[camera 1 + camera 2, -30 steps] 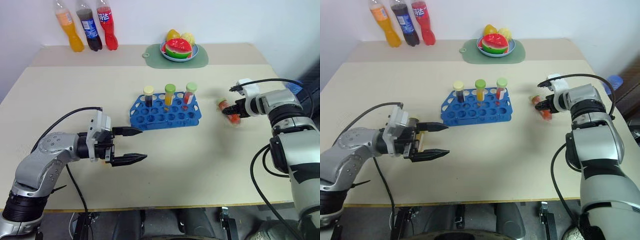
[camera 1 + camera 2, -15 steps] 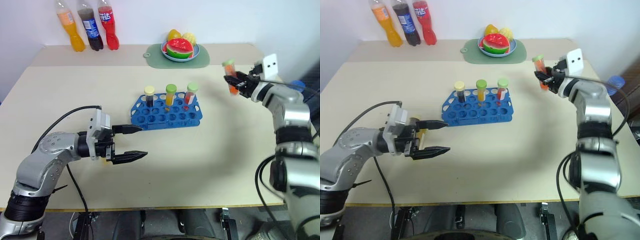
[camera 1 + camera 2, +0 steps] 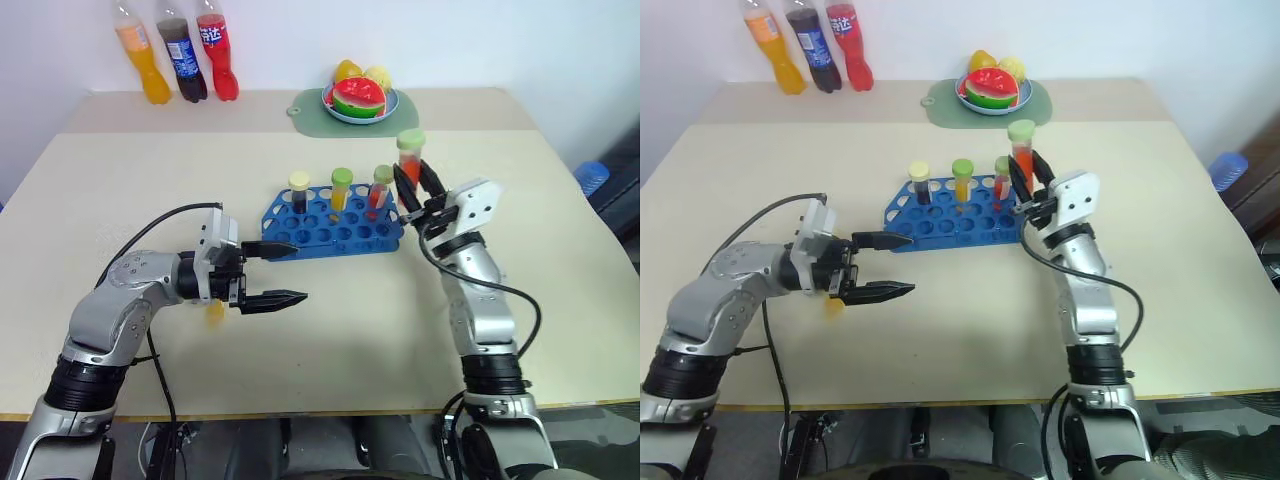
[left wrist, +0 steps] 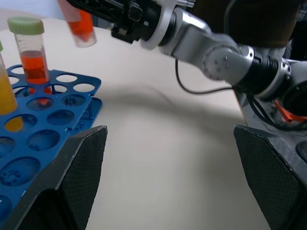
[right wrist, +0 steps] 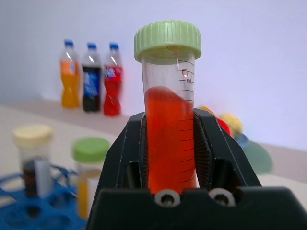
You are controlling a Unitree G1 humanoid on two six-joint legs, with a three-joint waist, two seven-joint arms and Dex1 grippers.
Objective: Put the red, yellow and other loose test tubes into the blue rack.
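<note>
I've got the right claw clenched on a clear plastic test tube with red-orange liquid and a green cap, pinched around its middle so the cap stands up above the fingertips. The tube is upright, lifted off the beige surface, just beside the right end of the bright blue plastic rack with rows of round holes. From the right wrist I see the liquid filling the lower part of the tube, both black pads pressed against its sides.

In the rack's back row, three tubes stand upright: a dark brown one with a cream cap on the left, an orange-yellow one with a green cap in the middle, a red one with a green cap on the right. The held tube is nearest that red one, apart from it.

My left claw is released, fingers spread wide and pointing level toward the right, hanging above the surface at the rack's left front corner, one finger close to the rack edge without a clear touch. From the left wrist I see the bare surface between the spread fingers, the right claw above it.

At the far edge stand three tall soda bottles and a fruit plate on a pale green mat.
</note>
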